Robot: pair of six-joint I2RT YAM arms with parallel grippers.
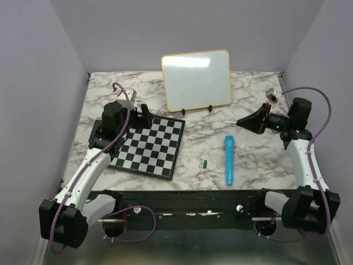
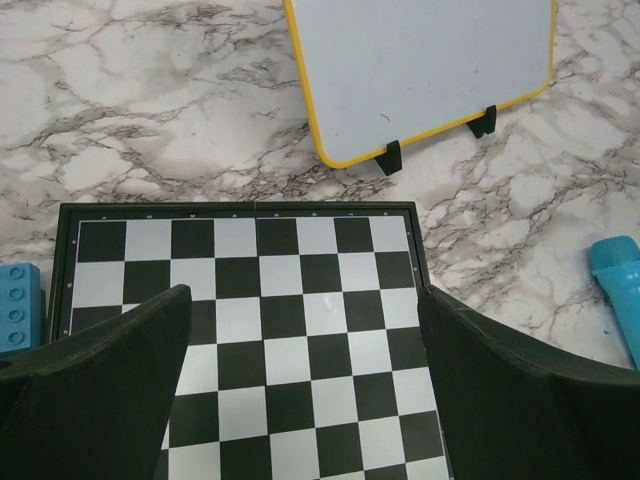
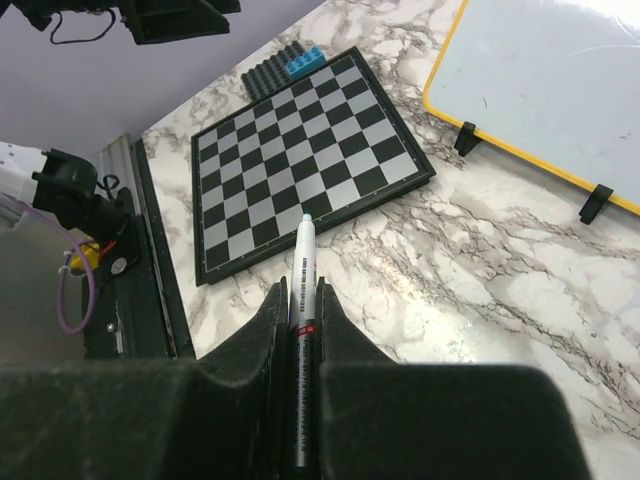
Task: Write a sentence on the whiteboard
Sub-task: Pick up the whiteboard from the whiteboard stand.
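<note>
We are taking the chessboard (image 1: 150, 146) as our reference; it is lying flat on the marbled desk (image 1: 259, 160), with its black frame turned slightly askew. The whiteboard (image 1: 196, 79) is standing just beyond the chessboard's far right corner. It is propped on two small black feet and leaning back a little, and its yellow-orange frame is surrounding a glossy white face. We are seeing only white and soft reflections on that face.

The left end effector (image 2: 305, 310) is hovering over the far left part of the chessboard. Its two dark fingers are standing wide apart and gripping nothing, with the checkered squares showing between them.

The right end effector (image 3: 302, 300) is hanging well to the right of the chessboard, above the desk. Its fingers are pressed together on a slim white marker (image 3: 303, 262). The marker's tip is sticking out past the fingertips and pointing toward the chessboard, clear of the whiteboard.

A small green cap (image 1: 204, 164) is lying on the desk just off the chessboard's near right corner. A blue toy microphone (image 1: 228, 160) is lying farther to the right of the chessboard, beyond the cap. A light blue building brick (image 2: 20, 305) is sitting against the chessboard's left edge, beside a dark studded plate (image 3: 265, 78).
</note>
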